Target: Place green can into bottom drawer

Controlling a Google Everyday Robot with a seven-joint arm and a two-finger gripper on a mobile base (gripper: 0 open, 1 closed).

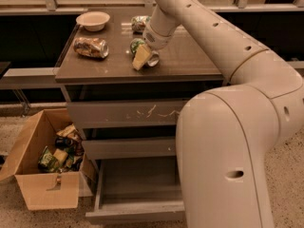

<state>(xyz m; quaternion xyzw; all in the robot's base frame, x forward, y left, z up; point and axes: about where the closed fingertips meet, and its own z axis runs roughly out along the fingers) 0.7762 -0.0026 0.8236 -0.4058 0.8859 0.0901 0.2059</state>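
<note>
The green can [137,45] lies on its side near the middle of the cabinet top [190,63], its silver end towards the front right. My gripper [142,59] comes down from the upper right and sits right on the can's front side, touching it. The bottom drawer [137,179] is pulled out below, and its flat grey floor is bare.
A brown-orange can [90,47] lies at the left of the top, a white bowl [93,20] behind it and a paler green-and-white can [140,23] at the back. The white-scratched drawer front [142,113] is closed. An open cardboard box [47,191] of snacks stands left of the drawers.
</note>
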